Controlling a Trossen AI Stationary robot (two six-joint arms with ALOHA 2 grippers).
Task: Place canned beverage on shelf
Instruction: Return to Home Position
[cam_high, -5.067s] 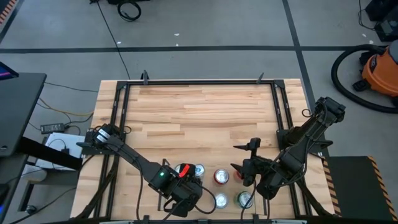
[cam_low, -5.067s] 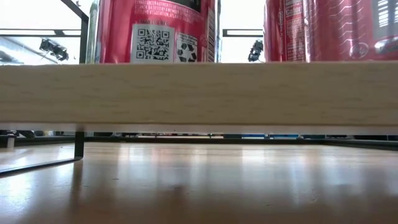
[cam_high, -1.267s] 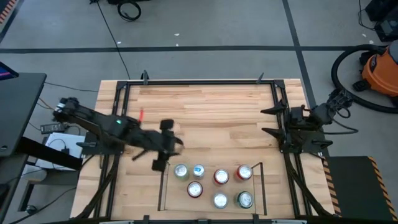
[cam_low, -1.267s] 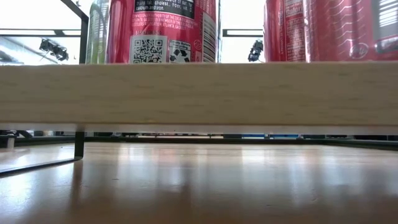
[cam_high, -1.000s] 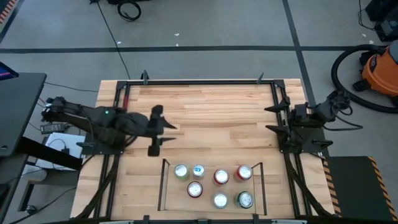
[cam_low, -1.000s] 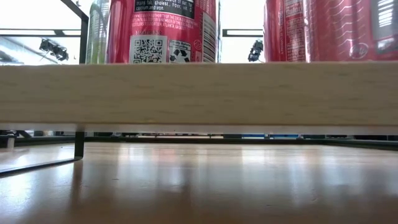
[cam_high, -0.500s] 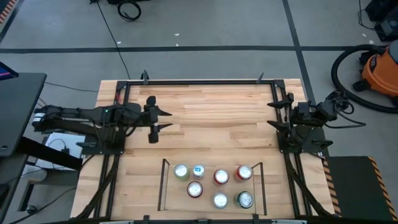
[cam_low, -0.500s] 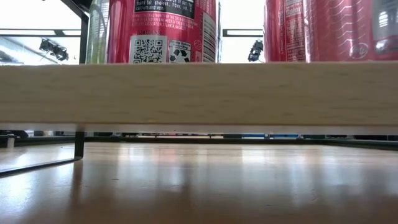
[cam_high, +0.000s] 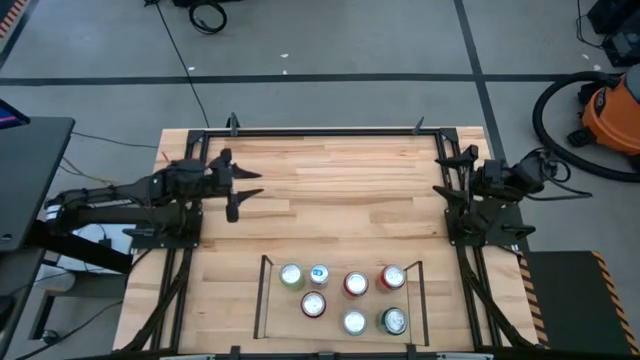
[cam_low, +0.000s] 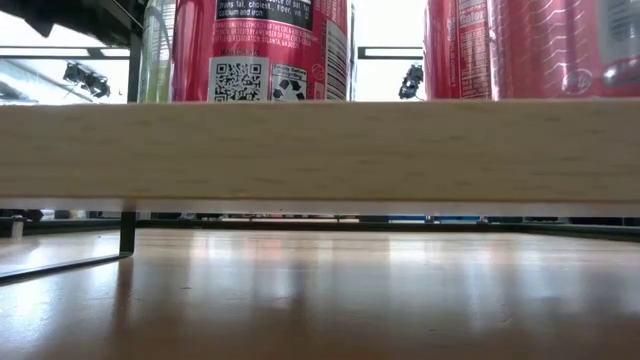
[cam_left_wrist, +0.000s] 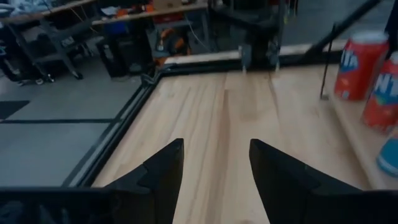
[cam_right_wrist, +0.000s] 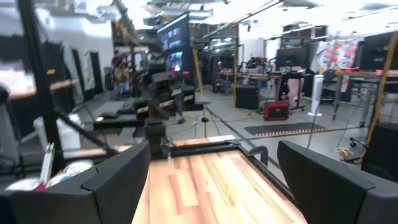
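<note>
Several cans (cam_high: 355, 284) stand upright on the shelf (cam_high: 275, 322), a thin black rod frame with a light wood floor at the table's near middle. The low view shows red cans (cam_low: 260, 45) standing on the shelf's wood floor (cam_low: 320, 150). My left gripper (cam_high: 243, 190) hovers over the table's far left, well clear of the shelf. It is open with nothing between its fingers (cam_left_wrist: 216, 149), and red cans (cam_left_wrist: 359, 65) show off to one side. My right gripper (cam_high: 448, 175) waits open at the table's right edge, empty (cam_right_wrist: 212, 155).
A larger black metal frame (cam_high: 320, 131) borders the tabletop. Bare wood (cam_high: 340, 195) lies between the two grippers and the shelf. An orange vacuum with a hose (cam_high: 605, 110) stands on the floor beyond the table's right far corner.
My left gripper has drawn back from the shelf toward the table's left and far edges, rising a little and swinging round, still empty. A red can on the shelf has shifted slightly.
</note>
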